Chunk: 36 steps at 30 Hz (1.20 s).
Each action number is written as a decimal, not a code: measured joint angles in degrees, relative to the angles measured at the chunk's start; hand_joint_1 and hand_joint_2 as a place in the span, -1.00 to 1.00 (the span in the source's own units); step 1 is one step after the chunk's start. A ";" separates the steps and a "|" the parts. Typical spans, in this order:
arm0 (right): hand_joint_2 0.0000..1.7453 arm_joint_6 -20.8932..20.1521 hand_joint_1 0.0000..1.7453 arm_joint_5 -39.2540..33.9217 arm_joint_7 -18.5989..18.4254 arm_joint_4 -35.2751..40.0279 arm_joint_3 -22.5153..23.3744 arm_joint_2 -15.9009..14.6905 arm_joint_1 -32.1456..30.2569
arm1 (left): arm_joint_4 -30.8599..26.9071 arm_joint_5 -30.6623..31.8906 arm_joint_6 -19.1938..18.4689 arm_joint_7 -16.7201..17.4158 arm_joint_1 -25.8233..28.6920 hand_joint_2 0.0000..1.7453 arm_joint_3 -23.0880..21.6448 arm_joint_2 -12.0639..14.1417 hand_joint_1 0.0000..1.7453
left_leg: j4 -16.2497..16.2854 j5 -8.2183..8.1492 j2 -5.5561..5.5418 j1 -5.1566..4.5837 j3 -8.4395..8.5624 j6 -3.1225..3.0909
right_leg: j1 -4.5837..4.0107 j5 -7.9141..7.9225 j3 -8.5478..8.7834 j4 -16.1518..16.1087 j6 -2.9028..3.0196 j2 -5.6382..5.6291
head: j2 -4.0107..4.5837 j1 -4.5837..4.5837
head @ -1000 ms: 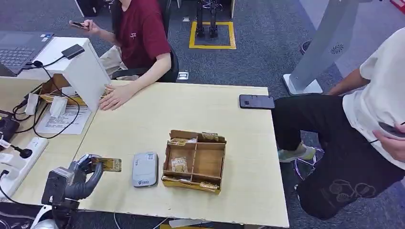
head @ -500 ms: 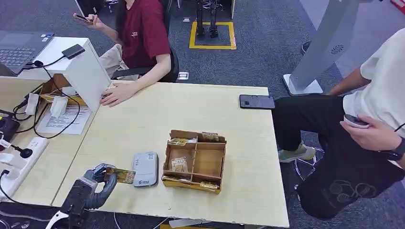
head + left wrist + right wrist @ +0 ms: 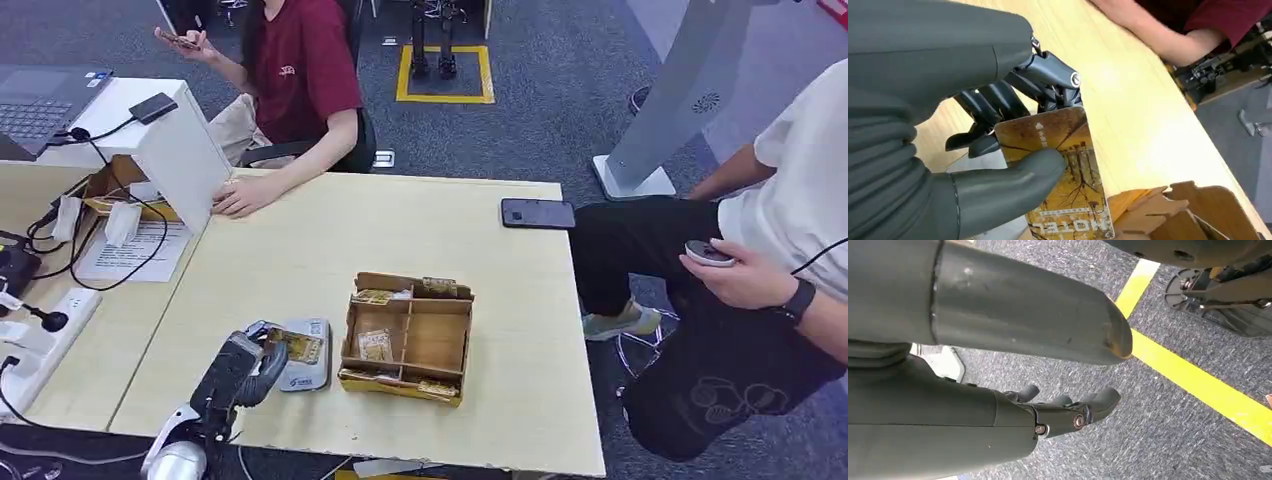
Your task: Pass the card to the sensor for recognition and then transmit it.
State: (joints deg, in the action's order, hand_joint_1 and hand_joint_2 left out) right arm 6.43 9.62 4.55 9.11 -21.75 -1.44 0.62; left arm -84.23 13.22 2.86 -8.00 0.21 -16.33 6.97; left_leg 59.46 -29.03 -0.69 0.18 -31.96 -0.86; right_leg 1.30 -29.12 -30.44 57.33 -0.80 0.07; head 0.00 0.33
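My left hand [image 3: 252,362] pinches a brown hotel card [image 3: 298,346] between thumb and fingers. The card hangs over the grey-white sensor pad [image 3: 310,368] lying near the table's front edge, left of the wooden card box [image 3: 408,337]. In the left wrist view the card [image 3: 1063,170] shows a tree print, with the thumb [image 3: 1013,175] pressed on its face and the dark fingers [image 3: 993,107] behind it. My right hand [image 3: 1068,412] hangs beside my body above grey carpet, its fingers apart and holding nothing.
The wooden box holds more cards in its compartments. A black phone [image 3: 538,213] lies at the table's far right edge. A person in red [image 3: 300,80] rests a hand on the far left of the table. Another person [image 3: 790,250] sits at the right. Cables and a power strip [image 3: 40,340] lie left.
My left hand has carried the card rightward, from left of the sensor pad to over it. The person at the right has shifted their hand.
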 joint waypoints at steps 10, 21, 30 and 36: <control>-1.00 -0.09 -1.00 0.42 -0.41 0.00 -0.11 0.20 0.00 | 4.41 -0.13 1.53 -0.37 -0.72 1.00 -0.28 -1.99 1.00 | 0.00 0.00 0.01 0.00 -0.02 0.00 | 0.00 0.00 -0.03 0.00 0.00 -0.01 | 0.00 0.02; -1.00 -0.41 -1.00 0.61 -0.68 0.00 -0.31 0.22 0.02 | 10.36 6.27 9.42 -0.26 -3.41 1.00 0.00 -2.82 1.00 | 0.00 0.00 0.01 0.00 0.00 -0.01 | 0.00 0.00 0.00 0.00 0.00 -0.01 | 0.00 0.02; -1.00 -0.70 -1.00 0.81 -0.59 0.00 -0.39 0.37 0.03 | 13.46 9.07 11.50 -0.28 -4.90 1.00 0.74 -3.63 1.00 | 0.00 0.00 0.00 0.00 -0.01 -0.01 | 0.00 0.00 0.01 0.00 0.00 0.00 | -0.02 0.04; -1.00 -0.77 -1.00 0.81 -0.57 0.00 -0.39 0.39 0.03 | 14.64 10.58 12.22 -0.22 -5.39 1.00 0.85 -3.65 1.00 | 0.00 0.01 0.00 0.00 0.01 -0.01 | 0.00 0.00 0.03 0.00 0.00 0.00 | -0.02 0.02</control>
State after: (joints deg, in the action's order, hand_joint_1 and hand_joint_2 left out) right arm 5.66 10.43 3.98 9.11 -22.14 -1.05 0.65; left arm -69.59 23.80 15.08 -8.22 -5.18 -15.47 3.32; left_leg 59.46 -29.03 -0.68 0.18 -31.95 -0.87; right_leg 1.30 -29.11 -30.40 57.34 -0.80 0.07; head -0.02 0.35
